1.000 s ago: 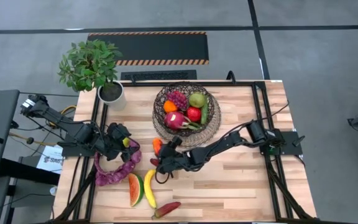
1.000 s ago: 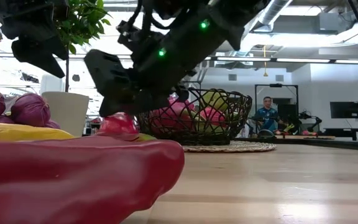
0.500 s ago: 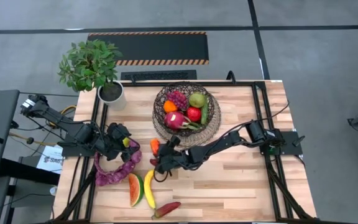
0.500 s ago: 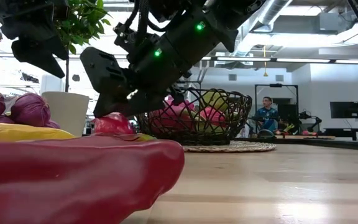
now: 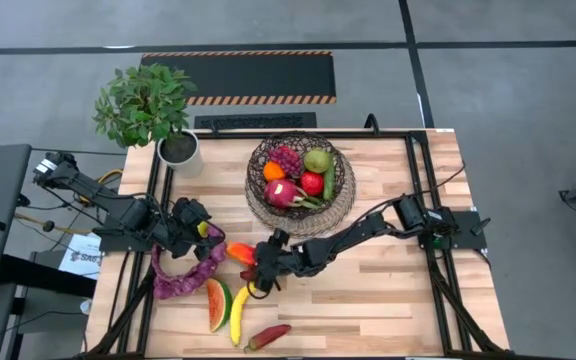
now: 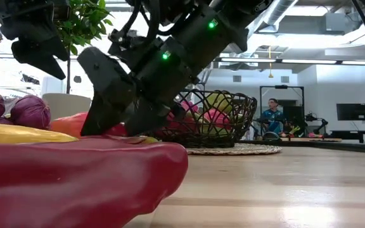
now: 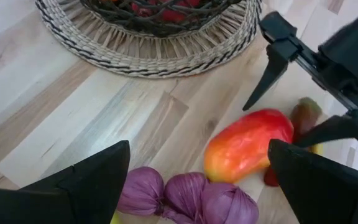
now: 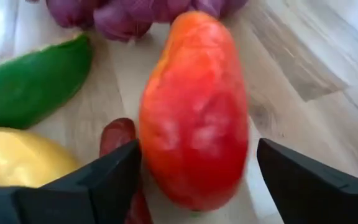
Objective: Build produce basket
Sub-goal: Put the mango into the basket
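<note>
High view: right arm is reaching from the surface's (image 5: 388,290) right edge toward the middle, stretched low and diagonal, with the right end effector (image 5: 256,268) sitting just in front of the basket (image 5: 299,176). Right wrist view: its fingers are standing wide apart on either side of a red-orange mango-shaped fruit (image 8: 194,112), which is lying on the wood; no squeeze visible, nothing being lifted. Left wrist view is showing the same fruit flat on the boards with those fingers straddling it.

Left arm is lying along the left side, left end effector (image 5: 200,225) hovering over the purple string (image 5: 183,270), fingers fully spread and holding nothing.

Basket is sitting at the back centre, carrying grapes, orange, green apple and dragon fruit. Banana (image 5: 238,305), watermelon slice (image 5: 217,304) and a red pepper (image 5: 268,335) are lying near the front edge.

No legible writing; a paper label off the left edge is too small to read.
</note>
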Available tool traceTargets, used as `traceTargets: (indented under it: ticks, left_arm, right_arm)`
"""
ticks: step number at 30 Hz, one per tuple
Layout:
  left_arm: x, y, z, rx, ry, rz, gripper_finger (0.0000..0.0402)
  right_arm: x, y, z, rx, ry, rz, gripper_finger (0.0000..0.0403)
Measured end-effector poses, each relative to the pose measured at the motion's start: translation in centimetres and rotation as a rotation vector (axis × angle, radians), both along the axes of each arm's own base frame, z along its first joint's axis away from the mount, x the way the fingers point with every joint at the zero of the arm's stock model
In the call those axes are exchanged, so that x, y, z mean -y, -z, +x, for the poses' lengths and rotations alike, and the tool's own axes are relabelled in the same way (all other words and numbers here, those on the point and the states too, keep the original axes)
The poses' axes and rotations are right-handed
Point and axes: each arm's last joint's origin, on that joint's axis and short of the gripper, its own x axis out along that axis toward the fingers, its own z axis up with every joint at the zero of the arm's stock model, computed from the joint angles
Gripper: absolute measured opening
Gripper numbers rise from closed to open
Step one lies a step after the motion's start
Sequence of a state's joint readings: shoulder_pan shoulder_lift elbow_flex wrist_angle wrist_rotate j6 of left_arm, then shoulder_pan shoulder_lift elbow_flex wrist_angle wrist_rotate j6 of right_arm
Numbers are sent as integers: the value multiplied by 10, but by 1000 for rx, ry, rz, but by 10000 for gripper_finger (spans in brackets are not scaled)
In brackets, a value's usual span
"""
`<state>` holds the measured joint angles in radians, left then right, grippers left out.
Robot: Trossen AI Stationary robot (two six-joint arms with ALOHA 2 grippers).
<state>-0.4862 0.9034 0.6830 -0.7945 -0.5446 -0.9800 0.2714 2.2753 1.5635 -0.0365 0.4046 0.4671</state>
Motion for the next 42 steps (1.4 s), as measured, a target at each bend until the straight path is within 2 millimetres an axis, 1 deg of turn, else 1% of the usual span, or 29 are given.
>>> traceTargets:
  ticks: [5, 13, 17, 23, 28, 31, 33, 35, 39, 42]
  left_arm:
    - [0, 0, 0, -1, 4, 6, 368]
    - [0, 0, 0, -1, 3, 7, 368]
    - [0, 0, 0, 2, 0, 13, 368]
    - [0, 0, 0, 2, 0, 13, 368]
    - [0, 0, 0, 3, -3, 11, 368]
    - [0, 0, 0, 4, -5, 9, 368]
    - [0, 0, 0, 5, -9, 6, 368]
    - [0, 0, 0, 7, -13, 4, 368]
    - [0, 0, 0, 8, -14, 3, 368]
    - [0, 0, 0, 8, -14, 3, 368]
  right_arm:
    - [4, 0, 1, 4, 7, -32, 349]
    - [20, -1, 6, 8, 25, -61, 346]
    - [22, -1, 7, -3, -16, -99, 341]
    - [21, -2, 6, -8, -34, -107, 293]
    - [20, -2, 6, -5, -23, -93, 238]
    - [16, -3, 5, 0, -29, -90, 207]
    - [13, -10, 4, 10, -37, -87, 196]
    - [10, -24, 2, 43, -48, -85, 195]
    - [4, -63, -7, 95, -69, -80, 216]
    - [-2, -97, -23, 95, -88, -79, 224]
